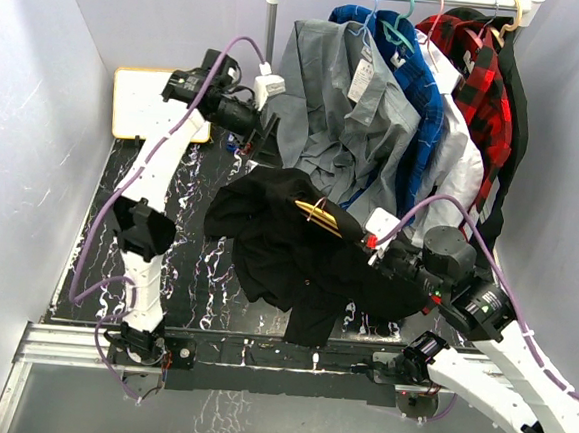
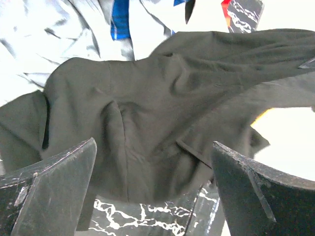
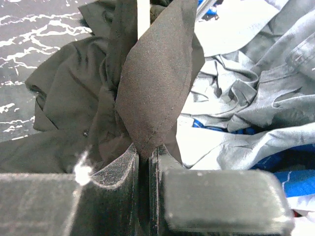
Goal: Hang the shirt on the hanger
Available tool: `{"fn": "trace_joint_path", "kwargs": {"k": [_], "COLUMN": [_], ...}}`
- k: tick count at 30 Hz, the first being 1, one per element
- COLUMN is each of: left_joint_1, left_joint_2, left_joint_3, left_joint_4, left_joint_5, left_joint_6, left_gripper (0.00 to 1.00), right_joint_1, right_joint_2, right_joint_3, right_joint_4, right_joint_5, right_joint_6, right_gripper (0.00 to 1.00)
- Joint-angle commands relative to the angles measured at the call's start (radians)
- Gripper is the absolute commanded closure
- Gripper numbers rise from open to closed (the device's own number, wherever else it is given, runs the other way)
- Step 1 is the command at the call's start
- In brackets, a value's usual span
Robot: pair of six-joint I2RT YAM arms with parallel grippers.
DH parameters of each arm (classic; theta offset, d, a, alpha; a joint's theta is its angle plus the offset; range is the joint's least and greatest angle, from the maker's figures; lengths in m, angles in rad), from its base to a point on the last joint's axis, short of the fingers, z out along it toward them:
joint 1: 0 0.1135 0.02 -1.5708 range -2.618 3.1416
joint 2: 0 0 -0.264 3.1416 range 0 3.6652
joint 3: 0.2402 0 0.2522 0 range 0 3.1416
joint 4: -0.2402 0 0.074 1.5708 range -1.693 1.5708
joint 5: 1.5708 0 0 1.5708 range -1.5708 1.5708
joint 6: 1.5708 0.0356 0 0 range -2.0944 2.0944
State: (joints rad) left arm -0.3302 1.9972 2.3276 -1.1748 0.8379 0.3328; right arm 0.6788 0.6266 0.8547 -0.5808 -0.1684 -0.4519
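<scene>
From the top: seeing the shirt [image 1: 287, 246] bunched up mid-worktop [image 1: 190, 269], with the hanger [image 1: 320, 215] poking out yellow just above that same middle patch. Can make out the right pincer [image 1: 372, 245] over the worktop's middle, right of centre, and the left pincer [image 1: 266, 134] up at its far edge, left of centre.

Left wrist: looking past a pincer [image 2: 153, 147] splayed wide and gripping nothing, onto shirt [image 2: 147, 98] draped above the worktop.

Right wrist: clamped tight on a peaked fold of shirt [image 3: 152, 88], pincer [image 3: 145, 152] jaws nearly together.

Guessing soft, floppy and light, so bound to sag and slide wherever unsupported. Would grab at the collar or a shoulder seam rather than mid-panel. Can't actually find the collar in this heap, though.
</scene>
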Motion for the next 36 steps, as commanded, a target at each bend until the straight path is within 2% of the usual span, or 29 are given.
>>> {"fn": "trace_joint_path", "kwargs": {"k": [1, 6, 9, 17, 29, 36], "left_joint_1": [-0.040, -0.099, -0.121, -0.143, -0.167, -0.205], "left_joint_2": [0.055, -0.058, -0.107, -0.081, -0.101, -0.094], "left_joint_3": [0.113, -0.075, -0.134, -0.031, -0.049, -0.106], "left_joint_4": [-0.223, -0.059, -0.010, -0.040, -0.048, -0.053], "left_joint_5": [0.064, -0.057, -0.074, -0.065, -0.053, -0.078], "left_joint_6": [0.027, 0.025, 0.022, -0.004, -0.007, 0.012], "left_gripper": [0.02, 0.02, 0.02, 0.11, 0.12, 0.17], "right_joint_1": [0.001, 0.001, 0.002, 0.001, 0.001, 0.002], "right_joint_2": [-0.009, -0.017, -0.021, -0.013, -0.037, -0.038], "right_joint_3": [0.073, 0.053, 0.042, 0.005, -0.025, -0.022], "right_joint_4": [0.035, 0.045, 0.050, 0.052, 0.056, 0.057], "right_joint_5": [-0.050, -0.036, -0.030, 0.021, 0.047, 0.037], "right_joint_6": [-0.024, -0.025, -0.025, -0.031, -0.038, -0.034], "right_gripper": [1.00, 1.00, 1.00, 1.00, 1.00, 1.00]}}
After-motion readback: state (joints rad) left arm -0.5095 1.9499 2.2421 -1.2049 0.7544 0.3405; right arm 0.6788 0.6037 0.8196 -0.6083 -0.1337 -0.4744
